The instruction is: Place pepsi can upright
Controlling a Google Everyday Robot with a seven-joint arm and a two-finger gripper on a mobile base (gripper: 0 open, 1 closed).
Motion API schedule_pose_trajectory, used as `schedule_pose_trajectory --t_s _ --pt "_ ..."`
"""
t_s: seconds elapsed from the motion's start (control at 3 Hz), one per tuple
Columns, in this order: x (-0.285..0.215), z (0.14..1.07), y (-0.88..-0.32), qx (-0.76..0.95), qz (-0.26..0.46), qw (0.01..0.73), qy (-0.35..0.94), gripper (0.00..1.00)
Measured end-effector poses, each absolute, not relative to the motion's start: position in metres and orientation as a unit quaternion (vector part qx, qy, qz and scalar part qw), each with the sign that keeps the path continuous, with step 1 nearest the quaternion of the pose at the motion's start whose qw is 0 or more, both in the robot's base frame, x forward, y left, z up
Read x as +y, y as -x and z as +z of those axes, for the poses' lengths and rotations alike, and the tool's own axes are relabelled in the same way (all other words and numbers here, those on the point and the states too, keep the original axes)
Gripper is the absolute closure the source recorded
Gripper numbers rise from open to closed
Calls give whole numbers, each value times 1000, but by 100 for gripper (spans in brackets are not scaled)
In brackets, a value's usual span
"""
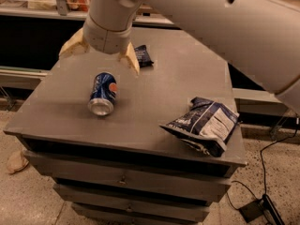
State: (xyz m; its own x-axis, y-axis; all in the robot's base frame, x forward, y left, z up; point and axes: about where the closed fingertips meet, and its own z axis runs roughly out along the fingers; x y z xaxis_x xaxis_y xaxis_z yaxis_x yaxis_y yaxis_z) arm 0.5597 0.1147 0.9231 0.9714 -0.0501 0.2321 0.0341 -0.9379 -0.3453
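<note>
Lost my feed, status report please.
Gripper open, hovering just behind the pepsi can. Can lying on its side, untouched. Dark packet beside gripper, clear of can.

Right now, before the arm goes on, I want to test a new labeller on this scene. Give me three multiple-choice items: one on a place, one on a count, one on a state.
1. Where is the chip bag?
A. On the table's near side, apart from the pepsi can
B. On the floor
C. Under the pepsi can

2. How many things lie on the table?
A. One
B. Three
C. Five

3. How is the pepsi can?
A. Upright
B. Held in the gripper
C. On its side

Key: 1 A, the chip bag lies by the front edge. 2 B, pepsi can, chip bag and small dark packet. 3 C, its silver end faces the camera, while the gripper hovers open over the table just beyond it.
</note>
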Motion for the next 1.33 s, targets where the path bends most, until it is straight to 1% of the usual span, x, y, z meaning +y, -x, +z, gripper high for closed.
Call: schedule_pose_trajectory --t_s 0.67,1.33 --pt "117 897 -583 -12 -119 178 977 0" --pt "108 866 -590 -12 -78 188 979 0"
